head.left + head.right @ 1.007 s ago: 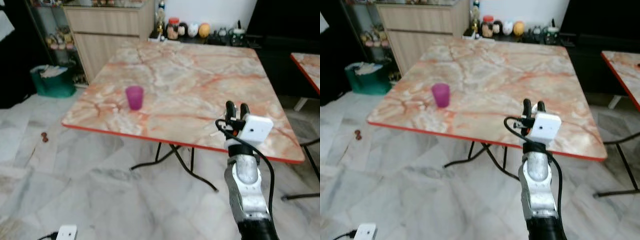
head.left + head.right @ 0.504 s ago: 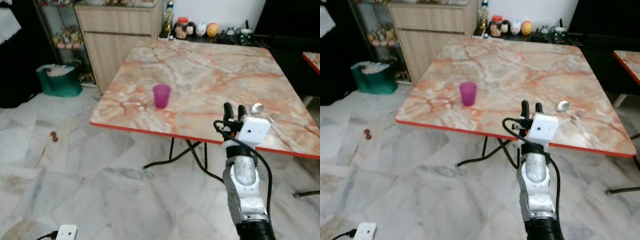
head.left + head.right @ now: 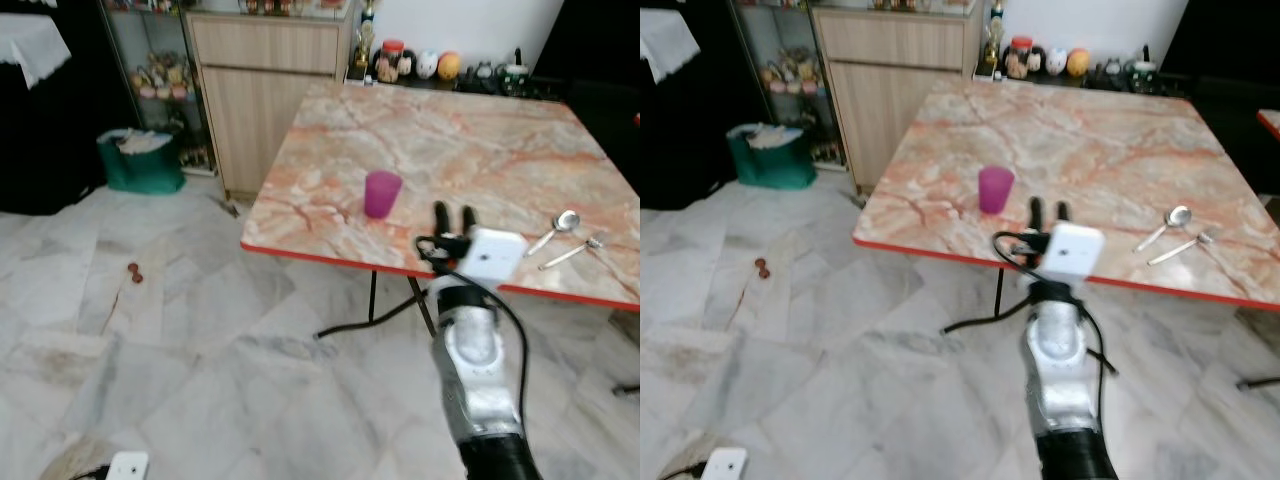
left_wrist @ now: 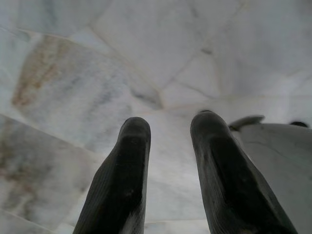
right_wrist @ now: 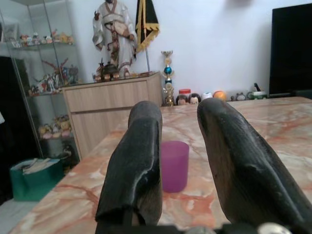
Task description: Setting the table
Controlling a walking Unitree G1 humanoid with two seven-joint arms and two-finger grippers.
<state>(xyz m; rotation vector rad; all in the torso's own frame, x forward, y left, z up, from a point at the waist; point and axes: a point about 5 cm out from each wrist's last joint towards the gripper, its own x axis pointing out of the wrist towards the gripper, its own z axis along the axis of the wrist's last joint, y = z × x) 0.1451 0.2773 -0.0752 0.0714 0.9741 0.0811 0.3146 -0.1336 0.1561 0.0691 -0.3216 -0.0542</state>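
A purple cup (image 3: pixel 381 193) stands upright on the marble table (image 3: pixel 470 140) near its front edge. A spoon (image 3: pixel 556 230) and a fork (image 3: pixel 572 252) lie side by side at the table's right front. My right gripper (image 3: pixel 454 216) is raised in front of the table edge, just right of the cup, open with nothing between its fingers. In the right wrist view the cup (image 5: pixel 174 165) shows between the two fingers (image 5: pixel 139 165), a short way beyond them. My left gripper (image 4: pixel 168 141) hangs open over the floor tiles.
A wooden cabinet (image 3: pixel 270 80) stands beyond the table's left corner, with a green bin (image 3: pixel 142 160) beside it. Jars and figurines (image 3: pixel 420 65) line the far side. A small brown object (image 3: pixel 133 270) lies on the marble floor.
The view has turned left, so the table has shifted right in the picture and the spoon and fork have come into sight. My right gripper stays raised and open.
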